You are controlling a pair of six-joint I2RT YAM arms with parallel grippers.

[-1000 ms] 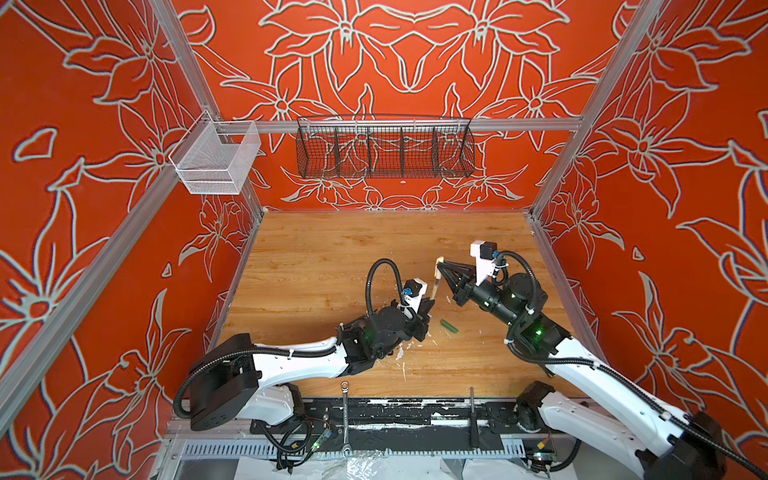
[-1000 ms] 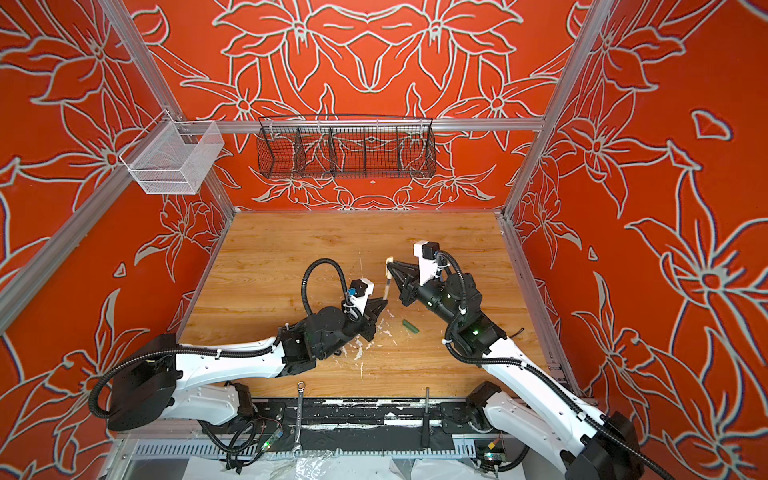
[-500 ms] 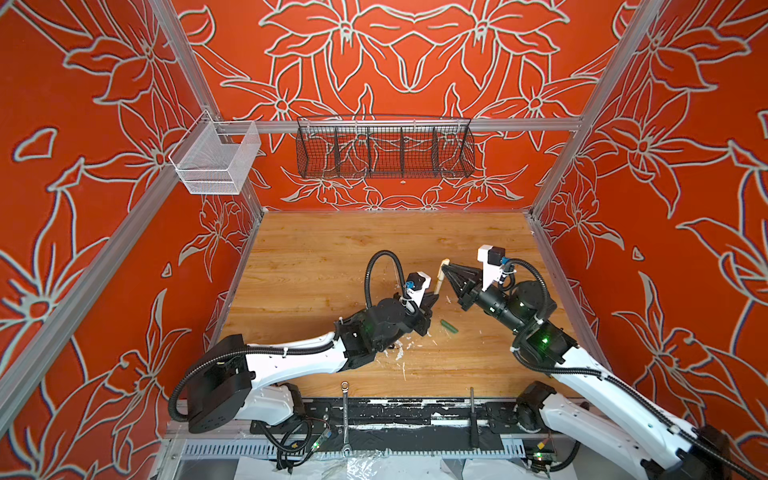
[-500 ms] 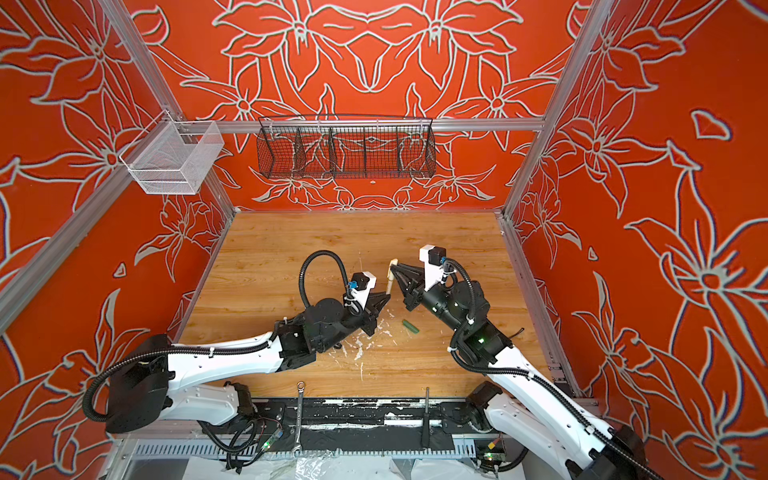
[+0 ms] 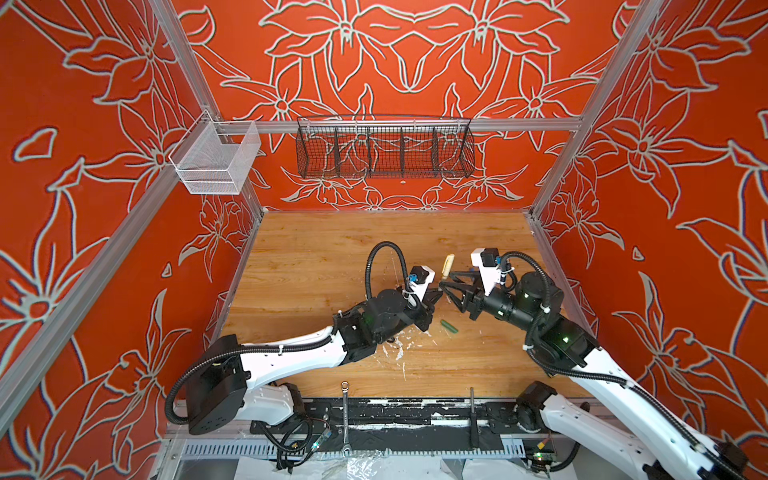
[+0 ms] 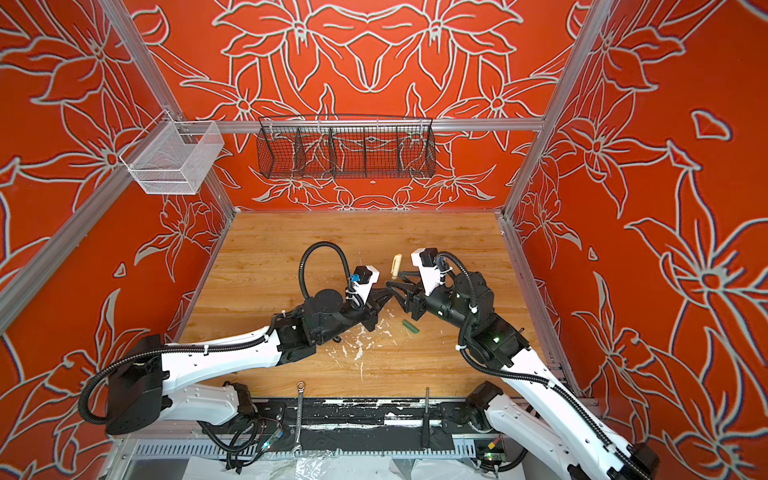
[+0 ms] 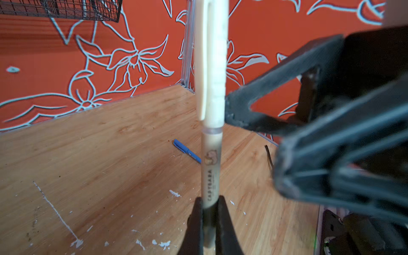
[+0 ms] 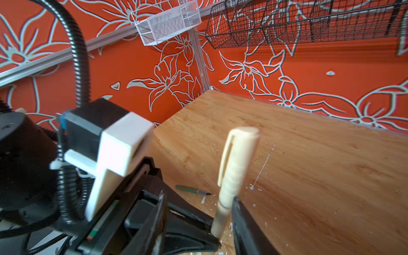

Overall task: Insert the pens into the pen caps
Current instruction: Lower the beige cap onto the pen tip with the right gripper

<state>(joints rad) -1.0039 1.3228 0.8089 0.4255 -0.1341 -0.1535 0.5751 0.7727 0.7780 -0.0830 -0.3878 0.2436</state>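
And there it goes: a second ago my right tool (image 8: pixel 198 196) was pinched shut on the tan cap (image 7: pixel 212 55), and now its jaws stand parted either side of the tan pen (image 7: pixel 210 167), gripping nothing. One finger is just beside the cap's lower edge; I can't say whether it touches.

The cap sits on top of the pen with its rim down against the clear ring on the barrel, so I judge it seated. My left tool (image 7: pixel 209 201) is clenched on the lower barrel and holds the capped pen upright above the bench (image 5: pixel 332 249). That looks like two of three done, and the pen now needs setting down.

One pen lies uncapped. The green pen (image 8: pixel 192 189) is flat on the bench near the tan pen, on the side toward my bases, dark tip bare. The blue pen (image 7: pixel 186 151) lies on the bench too, near the tan pen and partly hidden behind it from my left wrist camera. The blue cap is on the blue pen.

Containers: the black wire basket (image 5: pixel 384 149) hangs on the back wall, well beyond the tan pen, and none of its compartments shows anything inside. The white mesh basket (image 5: pixel 216 166) hangs further off on the side rail, and nothing shows in it either.
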